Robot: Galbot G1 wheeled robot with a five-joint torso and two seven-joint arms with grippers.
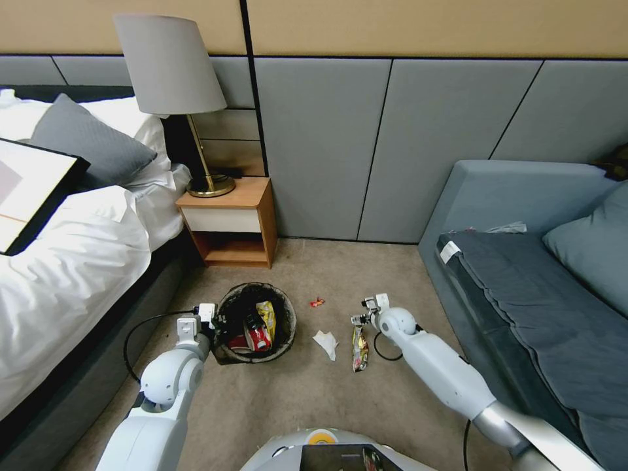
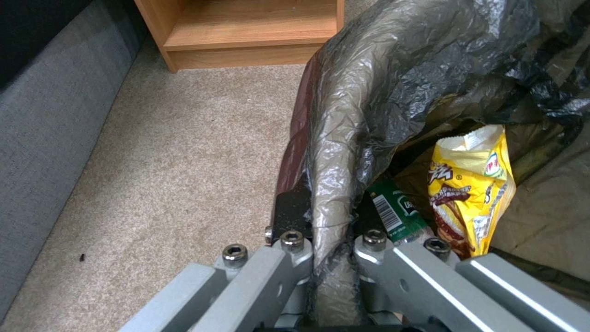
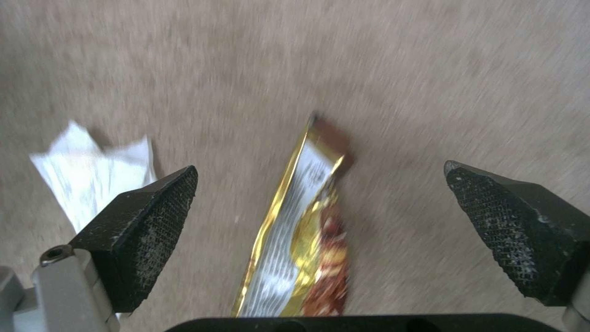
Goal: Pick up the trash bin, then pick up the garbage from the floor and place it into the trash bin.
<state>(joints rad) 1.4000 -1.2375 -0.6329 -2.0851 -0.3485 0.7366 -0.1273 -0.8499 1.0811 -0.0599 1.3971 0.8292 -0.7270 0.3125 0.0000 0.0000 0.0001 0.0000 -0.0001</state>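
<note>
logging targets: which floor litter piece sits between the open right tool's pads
The yellow snack wrapper, lying lengthwise under the right tool. The white tissue lies beside it toward the bin; the red wrapper lies farther off.

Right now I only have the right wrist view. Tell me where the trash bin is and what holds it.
Observer: The left gripper is shut on the rim of the small round trash bin with the black plastic liner, which sits to the left of the right gripper.
Operator: Report what is in it.
Observer: A yellow snack bag and a red-and-white carton lie inside.
Operator: List any litter besides my yellow snack wrapper and white tissue.
Observer: A tiny red wrapper lies on the carpet, nearer the wall, between the bin and the right gripper.
</note>
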